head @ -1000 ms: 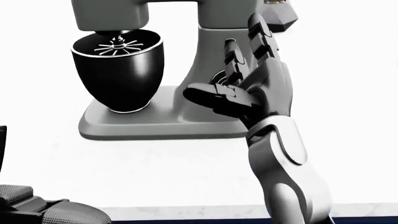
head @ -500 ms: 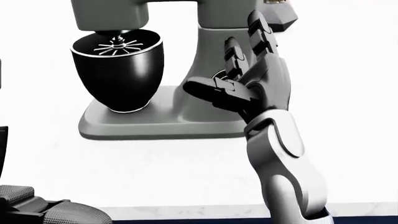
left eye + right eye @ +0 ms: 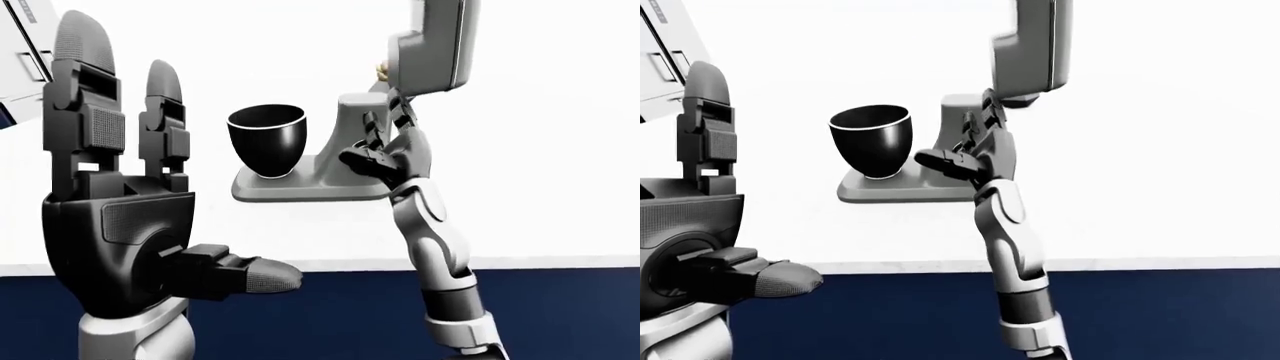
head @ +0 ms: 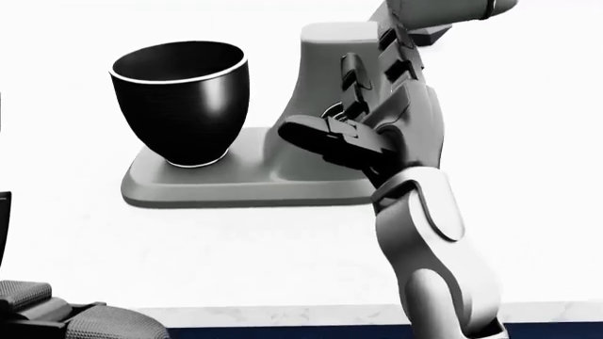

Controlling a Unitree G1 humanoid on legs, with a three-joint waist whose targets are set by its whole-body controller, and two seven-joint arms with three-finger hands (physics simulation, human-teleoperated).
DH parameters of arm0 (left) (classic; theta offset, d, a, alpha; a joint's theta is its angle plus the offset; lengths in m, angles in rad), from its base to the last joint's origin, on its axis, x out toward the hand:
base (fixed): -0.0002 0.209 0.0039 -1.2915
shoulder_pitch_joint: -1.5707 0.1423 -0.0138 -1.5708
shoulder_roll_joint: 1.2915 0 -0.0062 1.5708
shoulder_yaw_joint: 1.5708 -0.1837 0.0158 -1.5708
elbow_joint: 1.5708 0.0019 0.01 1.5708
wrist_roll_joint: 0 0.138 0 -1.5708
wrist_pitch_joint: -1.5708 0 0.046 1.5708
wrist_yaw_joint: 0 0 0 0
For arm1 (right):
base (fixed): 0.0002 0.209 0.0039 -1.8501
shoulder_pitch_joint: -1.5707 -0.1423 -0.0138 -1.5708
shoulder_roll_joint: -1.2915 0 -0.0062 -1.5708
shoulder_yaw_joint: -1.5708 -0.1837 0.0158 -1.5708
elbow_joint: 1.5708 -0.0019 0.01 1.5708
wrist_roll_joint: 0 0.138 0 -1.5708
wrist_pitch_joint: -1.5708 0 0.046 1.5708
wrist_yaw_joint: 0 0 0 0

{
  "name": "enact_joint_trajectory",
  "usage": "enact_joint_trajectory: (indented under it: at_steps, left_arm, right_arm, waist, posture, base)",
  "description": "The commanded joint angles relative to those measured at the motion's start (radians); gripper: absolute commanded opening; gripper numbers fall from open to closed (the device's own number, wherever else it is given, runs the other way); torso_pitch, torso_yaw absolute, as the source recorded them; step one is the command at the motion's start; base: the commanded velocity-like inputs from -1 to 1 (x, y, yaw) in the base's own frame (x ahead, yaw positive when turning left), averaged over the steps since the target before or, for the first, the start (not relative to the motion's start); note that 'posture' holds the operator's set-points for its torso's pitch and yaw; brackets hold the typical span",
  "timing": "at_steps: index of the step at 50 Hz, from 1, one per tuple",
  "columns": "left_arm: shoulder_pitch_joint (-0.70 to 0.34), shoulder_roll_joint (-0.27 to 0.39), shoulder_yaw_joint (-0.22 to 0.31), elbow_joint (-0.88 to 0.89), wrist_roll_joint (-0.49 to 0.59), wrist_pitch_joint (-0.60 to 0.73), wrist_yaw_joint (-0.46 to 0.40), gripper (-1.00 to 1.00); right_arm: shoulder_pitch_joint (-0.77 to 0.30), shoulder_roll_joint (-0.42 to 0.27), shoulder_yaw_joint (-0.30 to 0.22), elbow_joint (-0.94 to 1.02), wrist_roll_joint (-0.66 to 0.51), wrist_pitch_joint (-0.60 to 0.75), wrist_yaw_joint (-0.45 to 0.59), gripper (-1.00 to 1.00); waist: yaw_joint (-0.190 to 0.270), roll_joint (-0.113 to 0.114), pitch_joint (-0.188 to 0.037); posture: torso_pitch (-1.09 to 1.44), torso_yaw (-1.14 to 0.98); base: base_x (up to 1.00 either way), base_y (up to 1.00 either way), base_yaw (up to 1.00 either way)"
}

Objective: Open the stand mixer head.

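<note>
**Mixer head tilted up, right robot hand at the column**

The stand mixer (image 3: 330, 161) sits on a white surface (image 4: 283, 261), near the middle of the eye views. Its head (image 3: 435, 45) is swung up and stands almost upright above the column (image 4: 330, 78), clear of the bowl. In the head view only a small part of the head shows at the top right edge.

The black bowl (image 4: 181, 102) stands on the mixer base (image 4: 245, 185), to the left of the column, with its mouth uncovered and a thin bright rim around it.

The right robot hand (image 4: 363, 116) is raised against the right side of the column. Its two long fingers (image 4: 353, 81) point upward along the column toward the tilted head, and its thumb (image 4: 325, 141) reaches left across the lower part of the column. The fingers are spread, not closed round anything; whether they touch the column cannot be told.

The left robot hand (image 3: 120, 202) is held up close to the cameras at the left of the eye views, well apart from the mixer. It is wide open, fingers straight up and thumb pointing right, holding nothing.

A dark blue panel (image 3: 330, 315) runs below the edge of the surface.
</note>
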Motion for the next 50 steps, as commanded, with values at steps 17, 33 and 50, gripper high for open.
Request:
enact_joint_trajectory:
  at_steps: [17, 33, 50]
  left_arm:
    - [-0.011, -0.006, 0.001, -0.016, 0.008, -0.016, -0.009, 1.0]
    - [-0.02, 0.019, 0.005, -0.016, -0.007, -0.021, 0.013, 1.0]
    - [-0.027, 0.025, 0.007, -0.016, -0.006, -0.018, 0.016, 1.0]
  right_arm:
    - [0.033, -0.093, -0.066, -0.476, 0.195, 0.228, -0.166, 1.0]
    - [0.131, -0.264, -0.196, -0.749, 0.46, 0.287, -0.337, 1.0]
    - [0.151, -0.308, -0.239, -0.744, 0.515, 0.273, -0.353, 1.0]
  waist:
    - [0.003, -0.007, -0.008]
    - [0.0, -0.017, -0.004]
    - [-0.006, -0.021, -0.003]
  posture:
    - [-0.33, 0.0]
    - [-0.33, 0.0]
    - [-0.33, 0.0]
  base:
    - [0.0, 0.0, 0.0]
    - [0.0, 0.0, 0.0]
    - [0.0, 0.0, 0.0]
